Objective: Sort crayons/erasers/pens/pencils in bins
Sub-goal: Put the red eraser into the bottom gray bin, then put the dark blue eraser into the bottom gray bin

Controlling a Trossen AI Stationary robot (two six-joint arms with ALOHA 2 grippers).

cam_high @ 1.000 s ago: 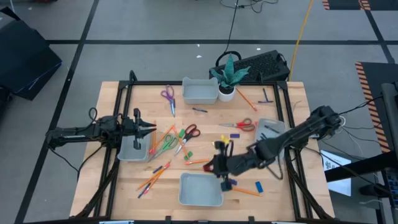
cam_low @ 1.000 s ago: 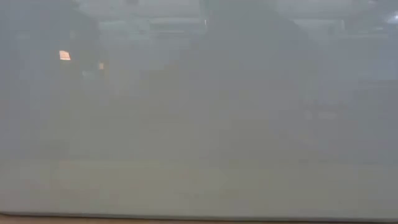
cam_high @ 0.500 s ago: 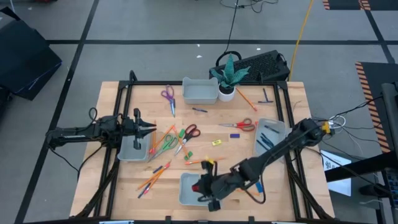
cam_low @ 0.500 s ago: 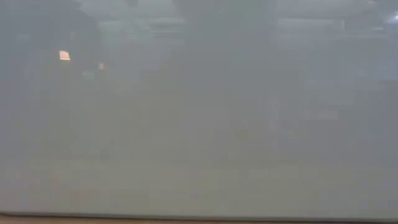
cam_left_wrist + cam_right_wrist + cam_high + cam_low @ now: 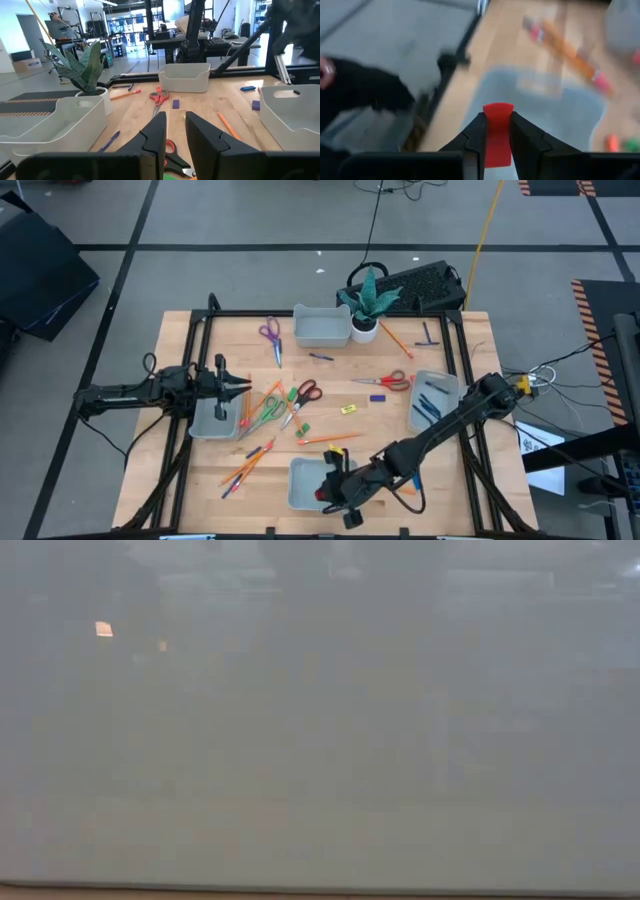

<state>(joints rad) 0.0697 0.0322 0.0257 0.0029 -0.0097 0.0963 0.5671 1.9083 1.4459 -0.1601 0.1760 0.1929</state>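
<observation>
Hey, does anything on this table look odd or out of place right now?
The low view is fogged to blank grey. Otherwise only the unsorted scatter: pencils, scissors and erasers loose on the wood. The right tool holds a red eraser over the near bin.

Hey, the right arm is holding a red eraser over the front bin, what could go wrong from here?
1. The right end effector pinches the red eraser only by its sides, so it may slip out early.
2. In the high view the end effector is over the front bin's middle; a release here could bounce the eraser out onto the table.
3. The low view is fogged over, so height above the bin is hard to judge.
</observation>
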